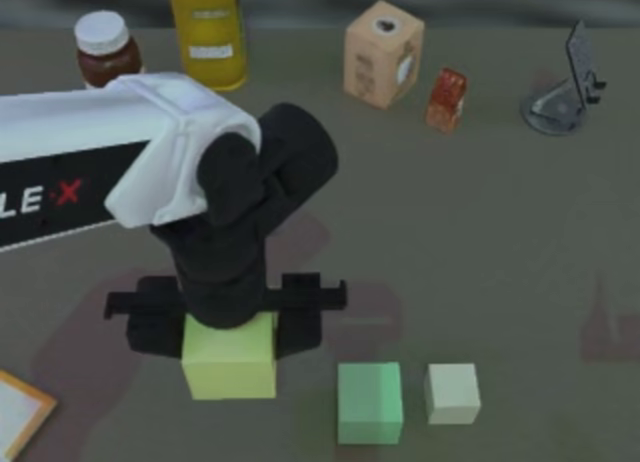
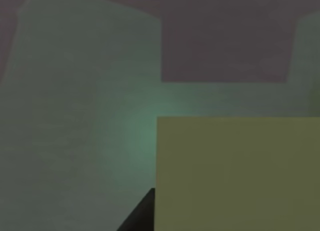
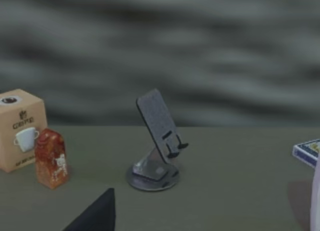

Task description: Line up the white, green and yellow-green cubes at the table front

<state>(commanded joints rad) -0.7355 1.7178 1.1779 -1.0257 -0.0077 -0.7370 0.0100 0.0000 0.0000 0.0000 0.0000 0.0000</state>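
Cubes sit in a loose row along the lower edge of the top view: the yellow-green cube (image 1: 230, 358) at lower centre-left, the green cube (image 1: 369, 402) just right of it with a gap between, and the white cube (image 1: 452, 393) close beside the green one, the green and white ones resting on the olive-grey table (image 1: 480, 242) and the yellow-green one held above it. The left arm reaches in from the left edge of the frame and hangs its left gripper (image 1: 228, 322) directly over the far side of the yellow-green cube, its black crossbar spread to either side of the block; the fingers are clamped on the cube, and the left wrist view shows only the cube's flat face (image 2: 235, 173) filling the lower right of the frame with a dark finger tip beside its edge. The placement reads as the last of the 3 being set at the row's left end, largest first, so that sizes step down toward the right. The right arm is out of the top view, parked; its wrist camera looks across the table's back at a phone stand (image 3: 156, 148), a tan carton (image 3: 19, 128) and a red packet (image 3: 50, 158). A jar (image 1: 105, 48) and a yellow bottle (image 1: 208, 30) stand at upper left.
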